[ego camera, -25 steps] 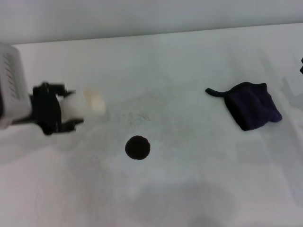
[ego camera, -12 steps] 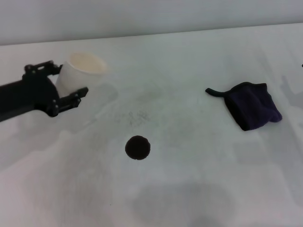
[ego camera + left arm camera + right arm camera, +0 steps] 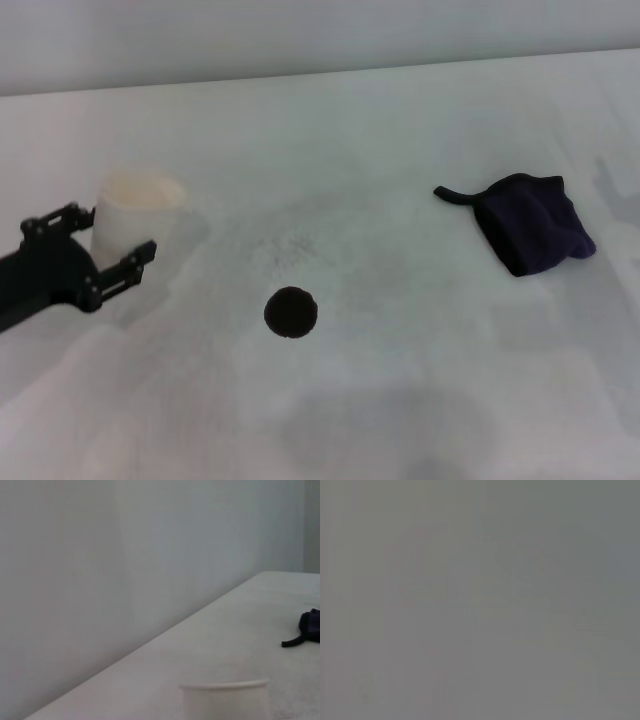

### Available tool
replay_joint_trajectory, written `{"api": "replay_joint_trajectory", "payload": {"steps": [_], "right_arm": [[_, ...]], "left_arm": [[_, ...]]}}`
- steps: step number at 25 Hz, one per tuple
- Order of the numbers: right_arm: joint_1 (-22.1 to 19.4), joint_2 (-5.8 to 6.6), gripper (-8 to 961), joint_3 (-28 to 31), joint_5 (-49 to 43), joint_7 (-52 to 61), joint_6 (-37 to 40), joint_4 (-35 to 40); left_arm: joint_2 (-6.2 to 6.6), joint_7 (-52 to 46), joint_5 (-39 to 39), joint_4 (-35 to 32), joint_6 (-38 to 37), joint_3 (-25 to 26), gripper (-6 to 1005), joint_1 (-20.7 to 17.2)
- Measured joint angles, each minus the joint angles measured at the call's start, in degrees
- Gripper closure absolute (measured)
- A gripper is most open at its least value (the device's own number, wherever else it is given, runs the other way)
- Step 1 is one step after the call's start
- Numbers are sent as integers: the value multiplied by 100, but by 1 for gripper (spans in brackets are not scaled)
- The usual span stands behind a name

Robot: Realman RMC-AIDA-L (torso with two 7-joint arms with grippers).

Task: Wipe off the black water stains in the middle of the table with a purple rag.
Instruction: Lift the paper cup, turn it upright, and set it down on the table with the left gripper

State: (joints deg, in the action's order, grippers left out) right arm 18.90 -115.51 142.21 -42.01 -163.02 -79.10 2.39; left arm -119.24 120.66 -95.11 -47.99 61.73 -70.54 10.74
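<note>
On the right side of the table [image 3: 400, 400], well apart from the black blot [image 3: 291, 312], the purple rag [image 3: 533, 222] lies soft and light, best pinched at its bunched middle, while the left gripper [image 3: 110, 250] clasps a paper cup [image 3: 135, 212].

Nothing but a flat, even grey field from edge to edge, with no object, edge, surface or gripper part to be made out anywhere.
</note>
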Motion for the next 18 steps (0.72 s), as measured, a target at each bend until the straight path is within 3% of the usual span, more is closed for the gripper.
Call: {"api": "replay_joint_trajectory", "payload": {"steps": [7, 18], "right_arm": [[-1, 2, 84, 0, 0, 6, -66, -2], [-27, 2, 84, 0, 0, 14, -139, 15]], "left_arm": [[2, 932, -657, 771, 54, 2, 342, -72], [34, 1031, -692, 1257, 27, 8, 341, -36]]}}
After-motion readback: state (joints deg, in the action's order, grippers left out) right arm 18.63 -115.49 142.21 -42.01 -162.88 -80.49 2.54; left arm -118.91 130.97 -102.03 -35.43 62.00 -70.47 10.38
